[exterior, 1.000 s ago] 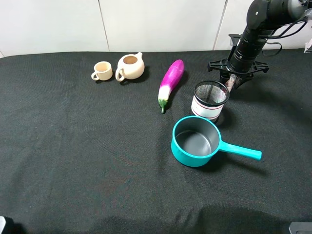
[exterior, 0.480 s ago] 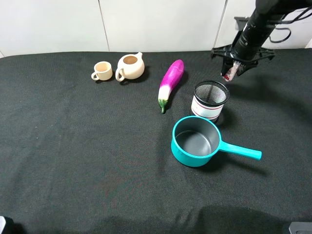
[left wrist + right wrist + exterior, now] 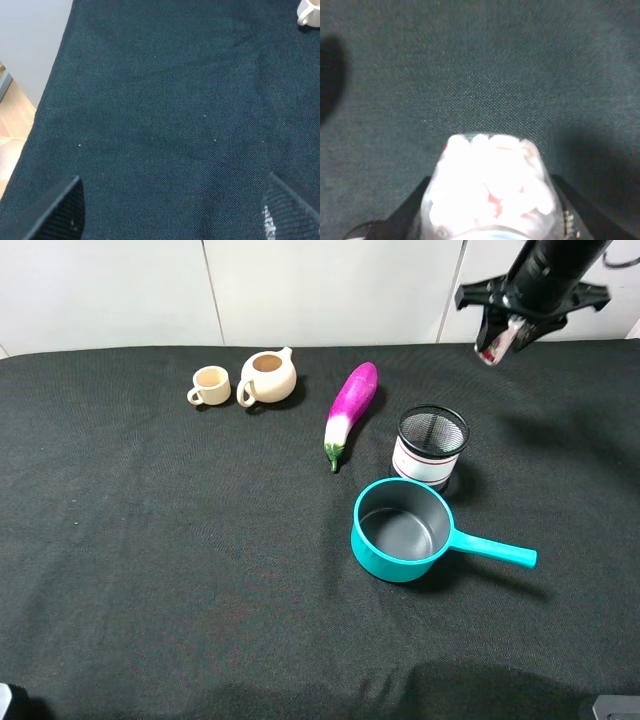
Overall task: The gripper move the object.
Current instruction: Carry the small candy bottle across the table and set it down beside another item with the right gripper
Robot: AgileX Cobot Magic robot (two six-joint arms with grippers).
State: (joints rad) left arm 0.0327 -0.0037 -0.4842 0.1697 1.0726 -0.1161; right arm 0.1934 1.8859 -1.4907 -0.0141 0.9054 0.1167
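Aloft, the right claw [image 3: 503, 334] pinches the bottle [image 3: 493, 349], tilted, lower end leaning left.

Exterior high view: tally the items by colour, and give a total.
Beige: 2, small ceramic cup, round teapot.
Purple: 1, long eggplant.
Black: 1, mesh cup with white band.
Teal: 1, handled saucepan.
Clear: 1, small red-labelled bottle, held aloft.
Total: 6.
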